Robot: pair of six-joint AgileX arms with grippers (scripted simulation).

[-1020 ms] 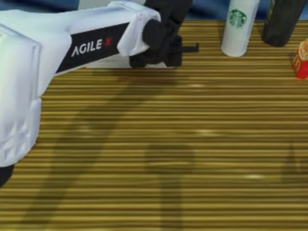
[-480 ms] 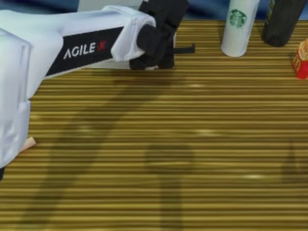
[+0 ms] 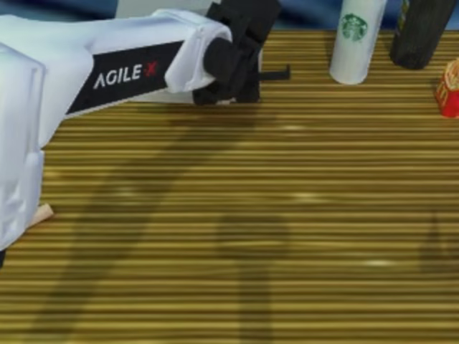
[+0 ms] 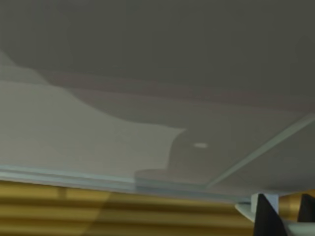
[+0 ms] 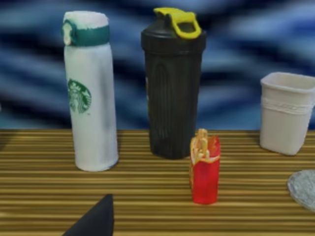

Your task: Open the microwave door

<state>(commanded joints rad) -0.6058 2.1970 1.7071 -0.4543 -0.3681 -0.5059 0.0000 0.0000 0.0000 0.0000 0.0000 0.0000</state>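
The microwave [image 3: 140, 6] stands at the table's far left, almost wholly hidden under my left arm in the top view. In the left wrist view its light grey body [image 4: 147, 73] fills the picture from very close. My left gripper [image 3: 244, 61] is at its front. Its two dark fingertips [image 4: 266, 219] stand close together on a pale projecting edge of the microwave door [image 4: 246, 209]. My right gripper is out of the top view. In its wrist view only one dark fingertip [image 5: 98, 219] shows, well off centre above bare table.
Along the far edge to the right stand a white green-logo bottle [image 3: 355, 39], a black shaker bottle [image 3: 419, 32] and a red fries box [image 3: 448, 89]. The right wrist view also shows a white cup [image 5: 287, 113] and a grey disc [image 5: 302, 189].
My left arm and gripper shifted a little to the left and towards the near edge, then held almost still over the last half second.
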